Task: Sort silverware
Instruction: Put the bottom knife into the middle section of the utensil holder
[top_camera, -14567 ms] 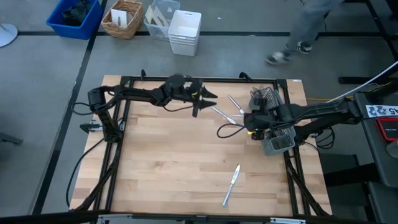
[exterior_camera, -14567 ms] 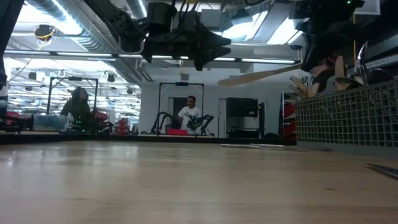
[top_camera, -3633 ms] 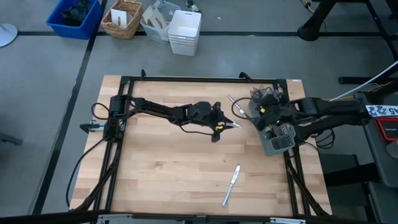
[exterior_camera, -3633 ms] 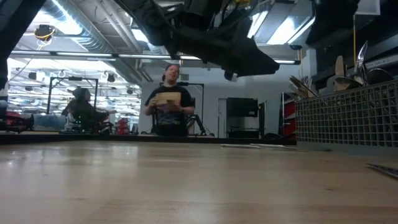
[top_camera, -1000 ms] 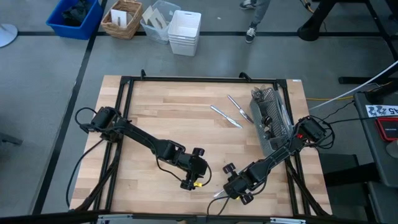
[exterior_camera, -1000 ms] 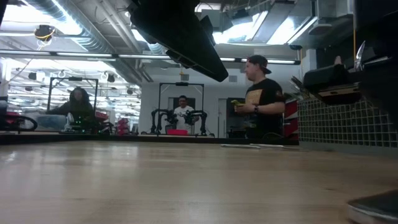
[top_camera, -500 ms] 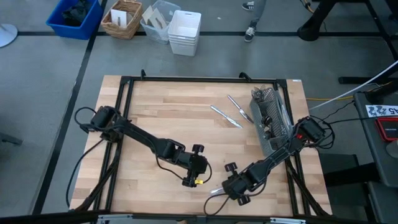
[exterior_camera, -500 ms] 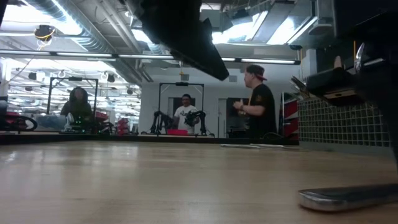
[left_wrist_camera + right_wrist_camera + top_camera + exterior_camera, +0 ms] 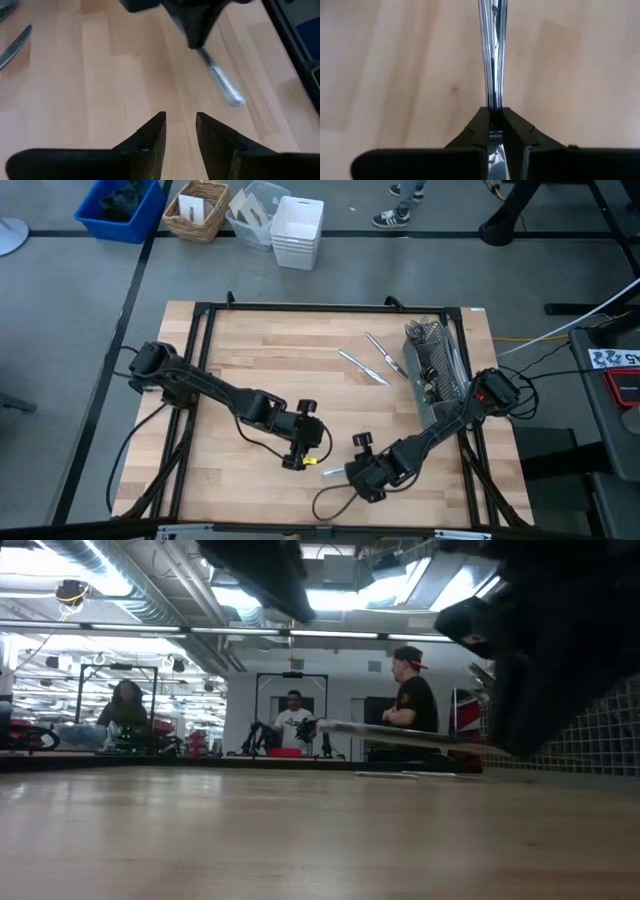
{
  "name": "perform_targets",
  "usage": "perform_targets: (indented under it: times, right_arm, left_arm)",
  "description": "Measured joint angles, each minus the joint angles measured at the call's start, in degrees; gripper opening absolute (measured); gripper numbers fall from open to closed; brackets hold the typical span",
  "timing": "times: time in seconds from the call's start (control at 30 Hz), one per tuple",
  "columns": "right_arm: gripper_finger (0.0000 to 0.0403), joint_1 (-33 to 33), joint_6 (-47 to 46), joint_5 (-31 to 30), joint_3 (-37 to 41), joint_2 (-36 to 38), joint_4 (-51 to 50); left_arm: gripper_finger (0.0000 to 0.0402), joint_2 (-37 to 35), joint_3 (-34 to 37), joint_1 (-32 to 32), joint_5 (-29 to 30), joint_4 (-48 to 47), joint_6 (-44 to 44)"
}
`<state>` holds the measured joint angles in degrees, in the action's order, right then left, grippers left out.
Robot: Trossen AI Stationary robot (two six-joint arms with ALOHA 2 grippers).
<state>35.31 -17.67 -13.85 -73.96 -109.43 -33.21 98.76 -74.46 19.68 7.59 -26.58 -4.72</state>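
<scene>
While left gripper (image 9: 300,450) moves, right gripper (image 9: 494,119) pinches knife (image 9: 493,50).

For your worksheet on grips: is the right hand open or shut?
Shut on a knife: in the right wrist view, the right hand's fingers pinch its handle.

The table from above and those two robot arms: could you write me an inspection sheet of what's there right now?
Surface: wooden table inside a black frame.
Job's things: two silver pieces lie on the wood beside a mesh caddy holding more; one table knife is held off the table.
Clutter: nothing seen on the table.
Hands: right hand near the front edge, shut on the table knife; left hand just beside it, fingers apart, empty.
Cables: black leads loop from both arms.
Surroundings: bins and a basket on the floor; people in the room behind.
</scene>
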Motion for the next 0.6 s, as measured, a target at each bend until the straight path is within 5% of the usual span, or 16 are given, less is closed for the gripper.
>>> perform_targets:
  times: [0.2, 0.6]
  right_arm:
    - [0.0032, -0.83, 0.13, -3.64, -4.51, 0.08, -8.40]
    - [0.0032, -0.88, 2.09, -15.00, -22.70, 0.24, -40.94]
  left_arm:
    - [0.0100, -4.38, 0.00, 0.22, 3.12, -8.41, -0.94]
    - [0.0100, -11.37, 0.00, -2.84, 11.35, -11.80, 2.22]
